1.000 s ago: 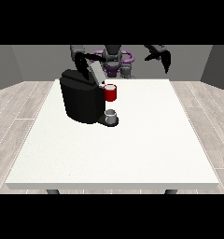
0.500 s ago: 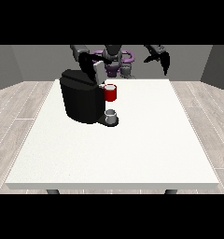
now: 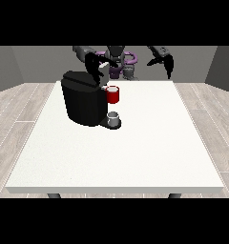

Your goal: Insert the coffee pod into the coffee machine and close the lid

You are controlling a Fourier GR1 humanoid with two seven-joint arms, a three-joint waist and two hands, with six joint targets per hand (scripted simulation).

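Sitting in the red holder (image 3: 113, 95) at the front of the black coffee machine (image 3: 84, 100), the coffee pod cannot be told apart from the red part itself; no brand, label or writing can be read on any of it. A small grey cup (image 3: 114, 117) stands on the machine's base just below the red holder. The machine is on the left half of the white counter (image 3: 135, 152), towards the robot's side. The hand at the view's left (image 3: 93, 69) hangs just above the machine's top, fingers pointing down at the lid area; whether they are spread or curled I cannot tell. The hand at the view's right (image 3: 165, 60) is raised well clear of the counter, its fingers drooping loosely and holding nothing
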